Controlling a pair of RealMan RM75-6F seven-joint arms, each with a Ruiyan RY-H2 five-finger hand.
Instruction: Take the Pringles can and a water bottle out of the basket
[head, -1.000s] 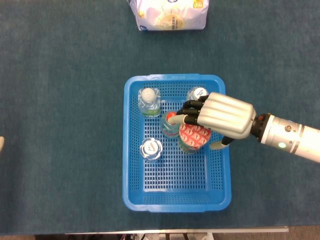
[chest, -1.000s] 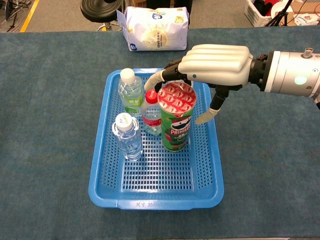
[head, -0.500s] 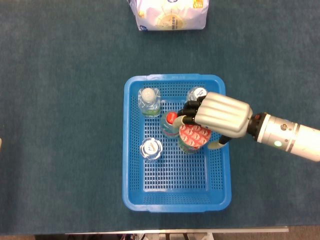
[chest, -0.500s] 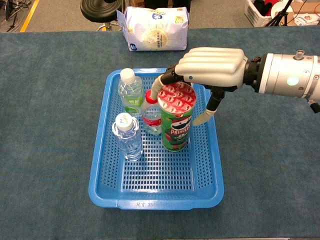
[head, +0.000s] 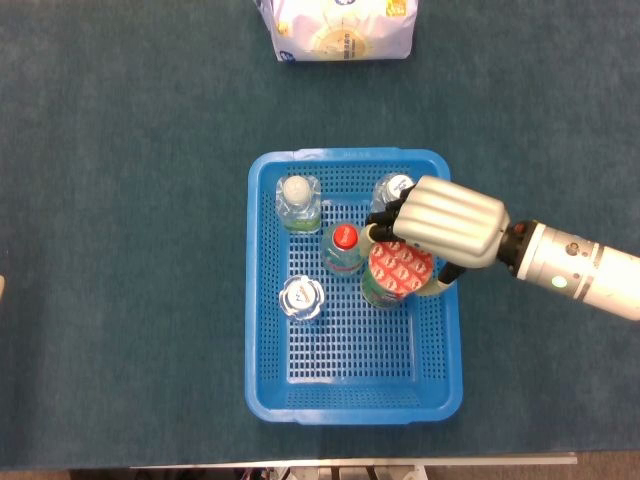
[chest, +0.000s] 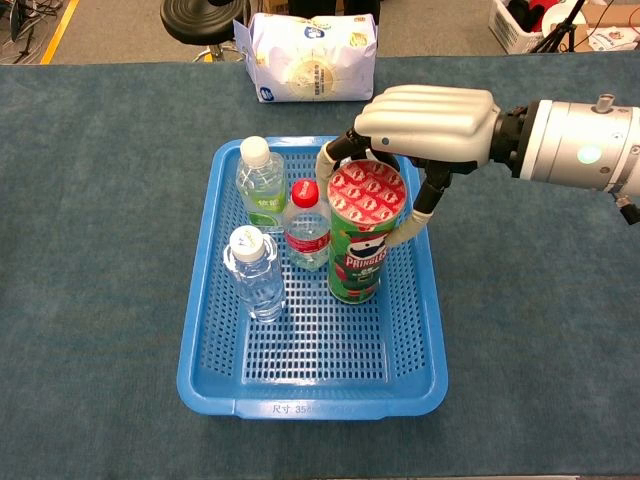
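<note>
We saw the tall green cardboard Pringles can with its red foil top (chest: 366, 240) standing upright in the right half of the blue perforated plastic basket (chest: 310, 385), long axis vertical, top facing up, perhaps leaning a little to the right. Our right hand (chest: 428, 123) sat directly over and behind the can's upper end. Its fingers (chest: 334, 156) curled down on the can's left side and the thumb reached down its right, so the can lay between them. They seemed to press on the rim, though we could not be sure the grip was firm. From there, we judged, the can must go straight up along its own axis. Just left stood a clear red-capped water bottle (chest: 307, 226), near enough to be knocked. Our left hand was out of sight in the chest view, and only a fingertip showed at the left edge of the head view.
</note>
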